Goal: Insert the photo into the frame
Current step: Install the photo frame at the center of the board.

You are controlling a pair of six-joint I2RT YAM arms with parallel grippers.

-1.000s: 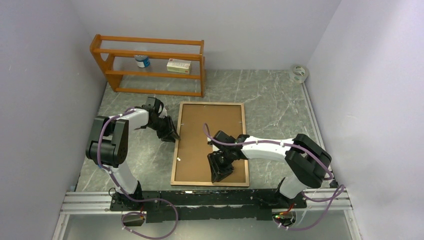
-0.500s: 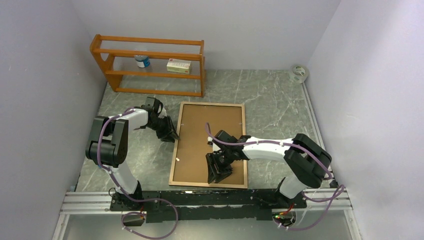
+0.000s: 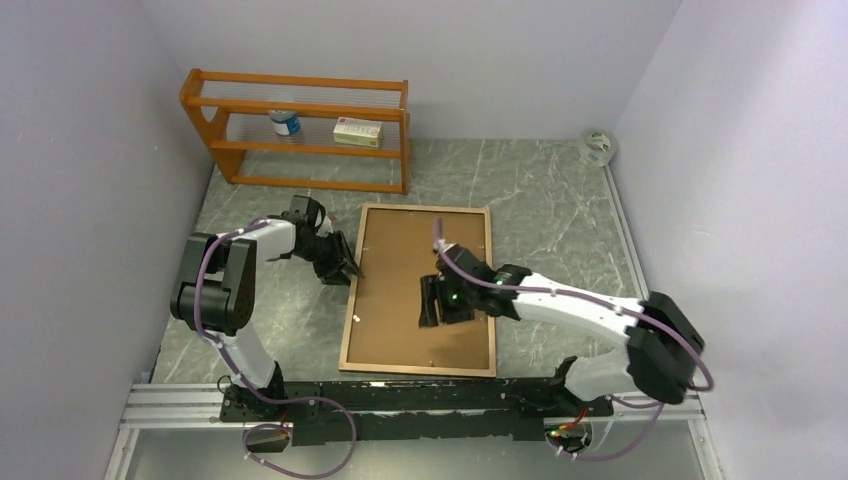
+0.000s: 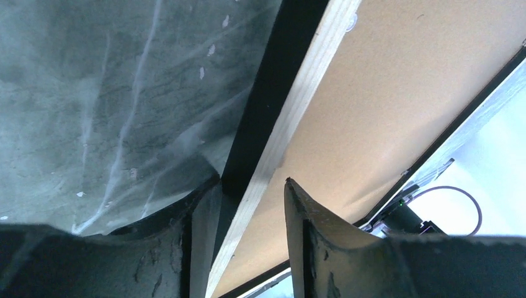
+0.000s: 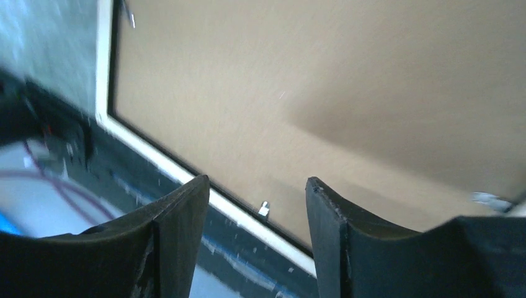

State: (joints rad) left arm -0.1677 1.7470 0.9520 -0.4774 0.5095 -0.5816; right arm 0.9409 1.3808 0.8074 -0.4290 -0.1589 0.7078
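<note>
Top cam: the frame (image 3: 425, 207) is lying face-down on the table (image 3: 540, 210), wood-coloured reverse up, with a brown backing board (image 3: 400, 250) filling it. The left gripper (image 3: 343, 268) is sitting at the frame's left rail. The right gripper (image 3: 430, 302) is hanging over the board's middle. The photo isn't showing anywhere; can't tell if it's under the board.

Left wrist cam: the jaws are straddling the rail, one finger outside on the black side, the other over the board. Can't tell whether they're pinching or just bracketing it.

Right wrist cam: the jaws are spread wide, nothing btwn them, hovering above the board. A small clip (image 5: 263, 210) is poking out near the frame's pale rim (image 5: 155, 152).

Looks to me like the closing-up stage. Prob. next: right arm going over to the frame's right rail, w/ the left side steadying the rail so the frame isn't sliding.
</note>
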